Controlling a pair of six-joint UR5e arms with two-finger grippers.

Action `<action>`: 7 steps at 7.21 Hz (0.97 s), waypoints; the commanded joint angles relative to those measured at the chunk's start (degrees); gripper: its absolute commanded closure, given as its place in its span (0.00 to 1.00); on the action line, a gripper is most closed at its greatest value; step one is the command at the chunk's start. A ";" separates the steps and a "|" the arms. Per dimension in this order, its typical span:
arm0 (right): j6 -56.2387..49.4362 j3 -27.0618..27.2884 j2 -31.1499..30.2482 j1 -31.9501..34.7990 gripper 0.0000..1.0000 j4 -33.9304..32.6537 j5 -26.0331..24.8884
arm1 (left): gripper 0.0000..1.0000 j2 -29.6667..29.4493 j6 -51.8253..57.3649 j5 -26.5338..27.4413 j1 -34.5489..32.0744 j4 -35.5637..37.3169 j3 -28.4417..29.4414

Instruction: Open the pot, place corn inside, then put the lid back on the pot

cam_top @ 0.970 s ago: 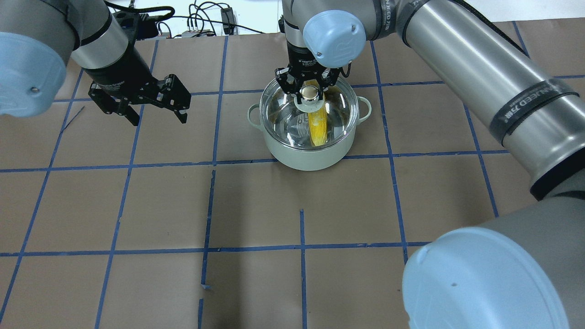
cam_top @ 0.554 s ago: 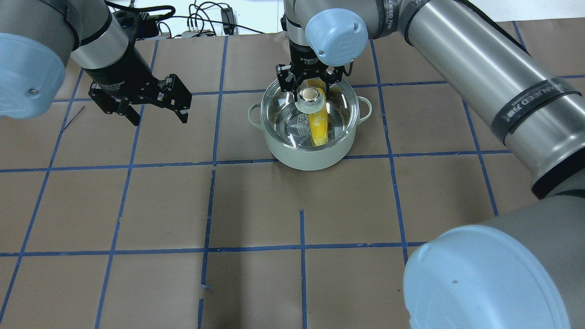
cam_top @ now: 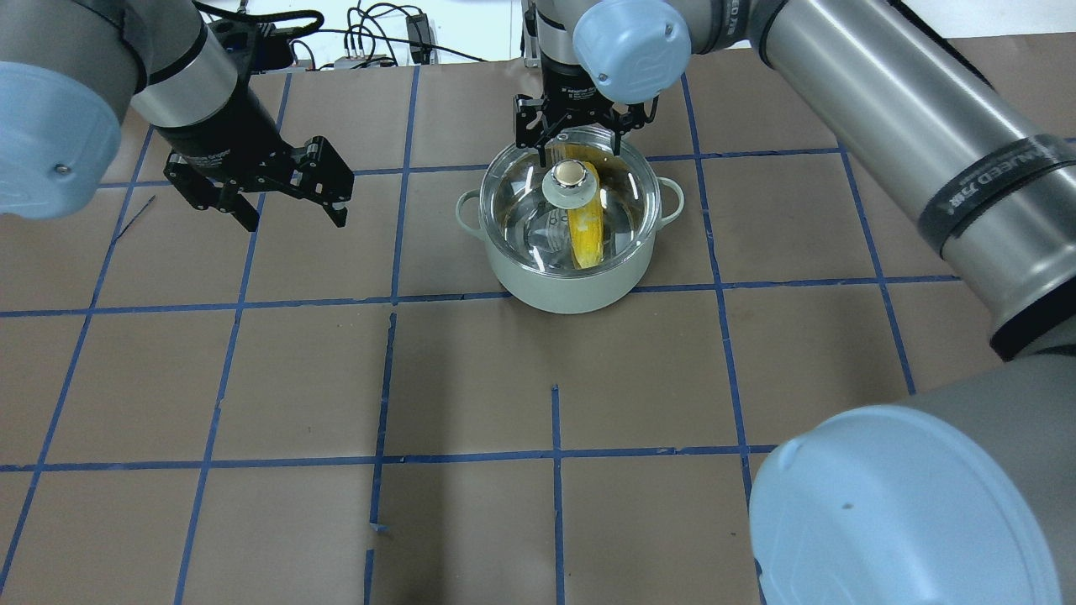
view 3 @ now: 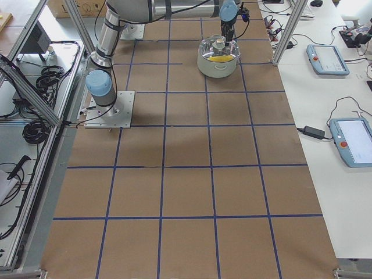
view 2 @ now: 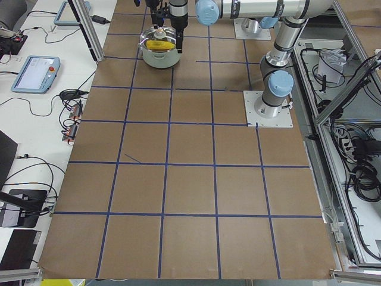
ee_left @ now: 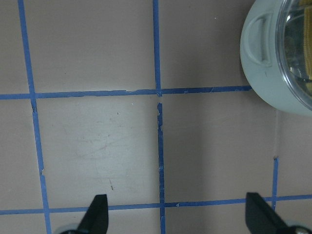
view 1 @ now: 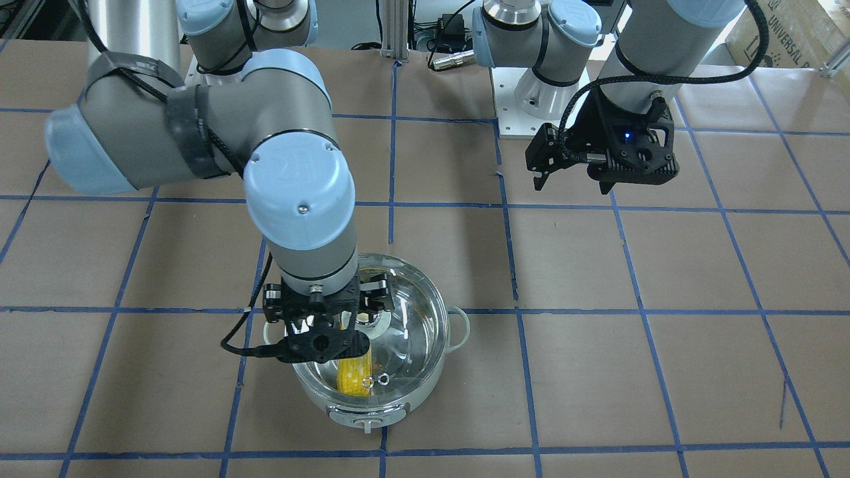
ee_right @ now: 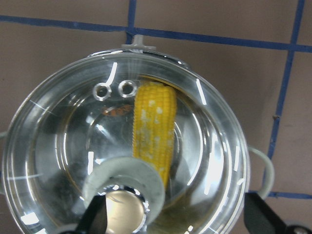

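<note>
The pale grey-green pot (cam_top: 580,290) stands on the table with the clear glass lid (cam_top: 626,197) seated on it, and its pale knob (cam_top: 569,176) is free. The yellow corn (cam_top: 586,234) lies inside under the glass. My right gripper (cam_top: 580,144) is open and empty, raised above the lid's far side. The right wrist view shows the lid (ee_right: 209,146), the corn (ee_right: 153,129) and the knob (ee_right: 126,208) between my spread fingertips (ee_right: 95,219). My left gripper (cam_top: 294,220) is open and empty, hovering left of the pot. The front view shows the pot (view 1: 425,388) and the right gripper (view 1: 332,318).
The brown paper table (cam_top: 471,378) carries a blue tape grid. Cables and a power strip (cam_top: 370,42) lie beyond the far edge. The left wrist view shows the pot's side handle (ee_left: 258,39) at the upper right. Tablets lie on side benches (view 3: 328,58).
My right gripper has lifted up and away from the lid's knob, toward the far rim. The lid stays on the pot. My left gripper has not moved.
</note>
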 commanded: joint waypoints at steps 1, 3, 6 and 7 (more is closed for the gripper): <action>-6.62 0.96 -7.01 -8.51 0.00 13.25 -0.55 | 0.00 0.10 -0.20 0.00 -0.06 0.00 -0.12; -8.22 7.96 -16.66 -11.98 0.01 16.41 -0.73 | 0.00 -0.25 -0.28 0.00 -0.06 0.00 -0.12; -10.32 23.78 -27.95 -12.07 0.00 3.38 -0.55 | 0.00 -0.34 -0.29 0.00 0.03 0.00 -0.12; -10.42 23.83 -27.96 -11.99 0.00 1.83 0.23 | 0.00 -0.95 -0.55 -0.17 0.03 0.09 -0.03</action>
